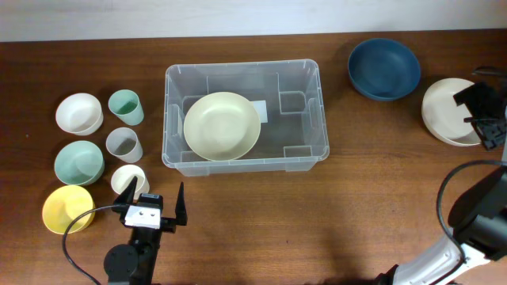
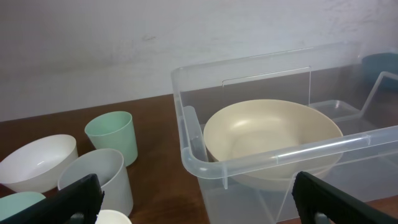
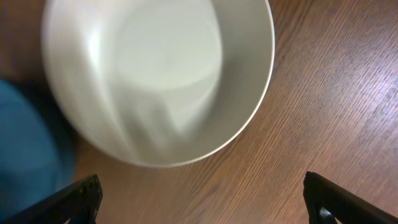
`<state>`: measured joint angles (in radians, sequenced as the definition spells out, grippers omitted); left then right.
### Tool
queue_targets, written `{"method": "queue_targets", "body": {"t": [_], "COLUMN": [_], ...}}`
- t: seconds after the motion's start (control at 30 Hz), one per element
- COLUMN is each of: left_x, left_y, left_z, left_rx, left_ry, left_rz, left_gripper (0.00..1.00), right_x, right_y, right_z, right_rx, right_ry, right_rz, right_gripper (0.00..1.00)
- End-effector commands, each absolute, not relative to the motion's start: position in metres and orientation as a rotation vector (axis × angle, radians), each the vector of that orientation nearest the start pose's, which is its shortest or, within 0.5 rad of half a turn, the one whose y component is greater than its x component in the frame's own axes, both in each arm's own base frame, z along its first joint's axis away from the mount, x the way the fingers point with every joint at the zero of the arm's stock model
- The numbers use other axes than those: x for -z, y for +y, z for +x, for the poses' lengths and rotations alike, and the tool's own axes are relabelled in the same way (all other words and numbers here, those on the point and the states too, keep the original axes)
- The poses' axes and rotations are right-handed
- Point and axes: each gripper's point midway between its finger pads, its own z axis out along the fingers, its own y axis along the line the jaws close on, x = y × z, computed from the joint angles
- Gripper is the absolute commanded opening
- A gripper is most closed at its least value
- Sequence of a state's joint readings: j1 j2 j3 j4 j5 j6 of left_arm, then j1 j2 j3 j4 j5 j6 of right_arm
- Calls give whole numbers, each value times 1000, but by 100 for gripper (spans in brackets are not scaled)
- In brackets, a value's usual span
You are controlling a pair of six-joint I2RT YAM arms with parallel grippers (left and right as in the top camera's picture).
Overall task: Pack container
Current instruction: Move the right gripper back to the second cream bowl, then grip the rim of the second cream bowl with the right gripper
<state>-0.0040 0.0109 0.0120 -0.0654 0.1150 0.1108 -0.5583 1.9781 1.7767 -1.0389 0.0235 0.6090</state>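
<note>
black left gripper (image 1: 158, 195) with white block (image 1: 144, 212); black cable (image 1: 74, 231).

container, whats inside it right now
One pale cream bowl sits in the left half of the container. A white label on the base peeks out past the bowl's right edge; whatever lies under the bowl is covered.

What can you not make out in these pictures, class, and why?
Overhead: the cream bowl covers part of the label in the container.
Overhead: the right gripper hides part of the white bowl.
Right wrist: that bowl is blurred; the blue bowl is cut by the left edge.
</note>
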Motion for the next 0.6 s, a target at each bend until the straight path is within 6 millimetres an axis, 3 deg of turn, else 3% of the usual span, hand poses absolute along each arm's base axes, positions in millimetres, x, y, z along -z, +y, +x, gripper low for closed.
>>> {"method": "queue_targets", "body": {"t": [0.0,0.23,0.57], "left_x": [-159,-159,-159], "left_y": [-18,-18,-18], "left_z": [245,245,245], "left_rx": [10,10,10], "left_ry": [1630,1630,1630], "left_rz": [165,165,165], "left_gripper": [99,99,99], "right_x": [-106,-71,-41], "right_y": [-255,-268,-279], "right_z": [379,374,359], "right_rx": [50,54,80], "right_ry": [2345,2322,2300], "right_rz": [1645,1779,1926], "right_gripper": [99,99,99]}}
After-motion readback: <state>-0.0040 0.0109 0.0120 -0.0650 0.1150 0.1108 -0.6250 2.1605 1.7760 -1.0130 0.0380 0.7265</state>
